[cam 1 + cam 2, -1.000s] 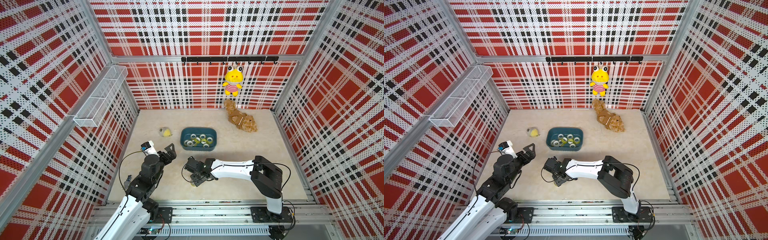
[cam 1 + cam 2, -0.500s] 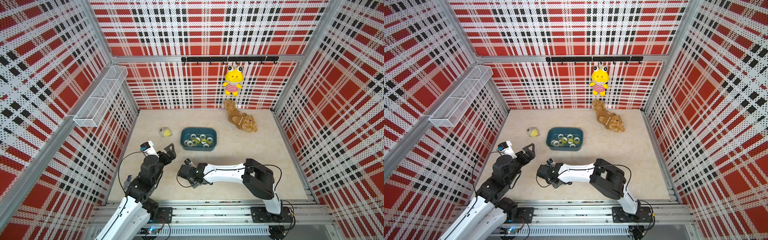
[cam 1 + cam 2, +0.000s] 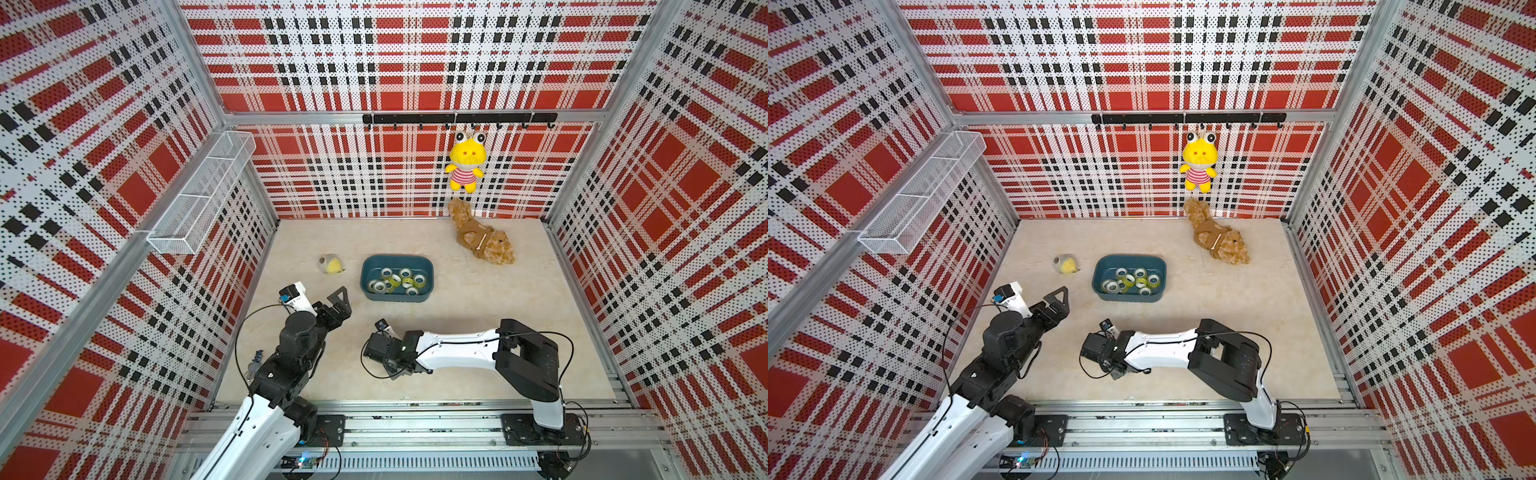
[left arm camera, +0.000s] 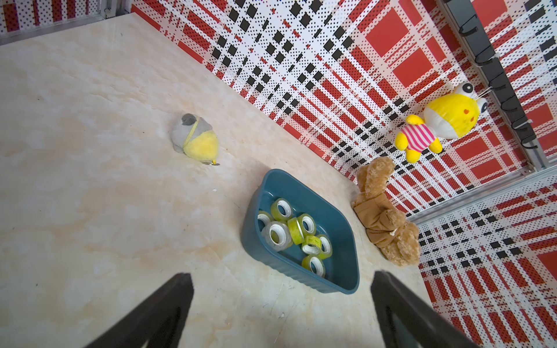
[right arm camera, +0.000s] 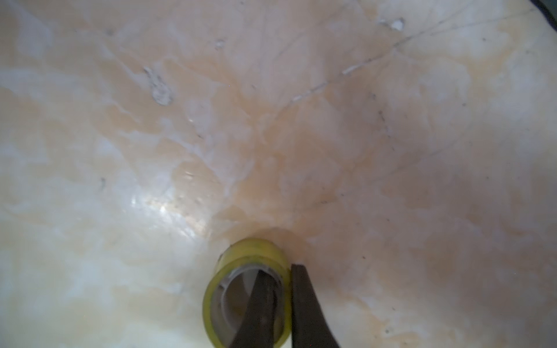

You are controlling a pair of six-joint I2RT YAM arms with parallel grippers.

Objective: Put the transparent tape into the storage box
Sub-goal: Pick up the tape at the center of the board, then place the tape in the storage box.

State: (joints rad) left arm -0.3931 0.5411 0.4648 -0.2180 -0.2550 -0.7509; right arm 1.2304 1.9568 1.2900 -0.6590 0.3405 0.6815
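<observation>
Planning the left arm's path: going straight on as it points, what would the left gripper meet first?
Probably the near wall of the box; the open left gripper aims toward it. Depth is unclear, so it might touch the table just before it.

Pinching the yellow-tinted transparent tape (image 5: pixel 253 253) by its wall, core open, well apart from the storage box (image 3: pixel 374 268), on its robot-facing side. Finding that box sitting upright, dark teal, round-cornered, holding several rolls (image 4: pixel 294 230) loosely heaped.
</observation>
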